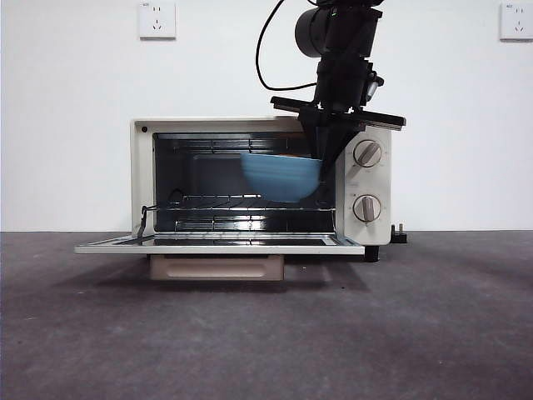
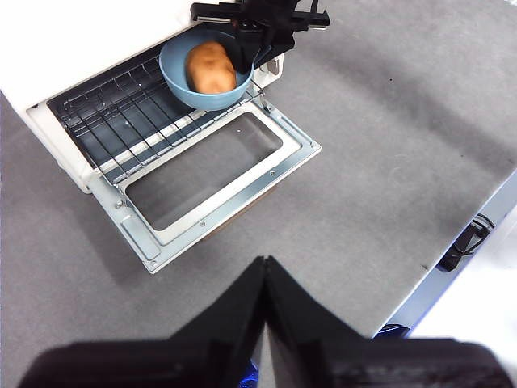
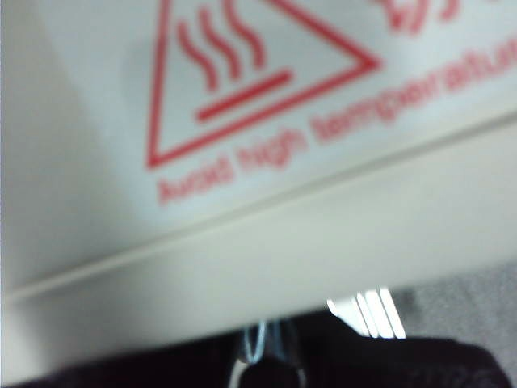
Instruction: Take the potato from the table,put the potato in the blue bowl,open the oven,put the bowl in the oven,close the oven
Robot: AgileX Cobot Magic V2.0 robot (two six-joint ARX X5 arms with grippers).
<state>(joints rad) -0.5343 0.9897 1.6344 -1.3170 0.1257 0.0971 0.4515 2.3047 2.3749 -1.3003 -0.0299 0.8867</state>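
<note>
The cream oven (image 1: 141, 167) stands open, its glass door (image 1: 216, 247) lying flat toward me. My right gripper (image 1: 325, 154) comes down from above and is shut on the right rim of the blue bowl (image 1: 279, 179). It holds the bowl in the oven mouth just above the wire rack (image 1: 216, 200). From the left wrist view, the potato (image 2: 212, 67) lies inside the bowl (image 2: 182, 77). My left gripper (image 2: 265, 275) hangs high over the table (image 2: 363, 162), shut and empty. The right wrist view shows only the oven top (image 3: 242, 242), blurred and close.
Two knobs (image 1: 367, 153) sit on the oven's right panel, close beside the right gripper. The beige door handle (image 1: 216, 267) hangs below the lowered door. A plug (image 1: 400, 235) lies behind the oven at the right. The table edge (image 2: 452, 234) runs along one side.
</note>
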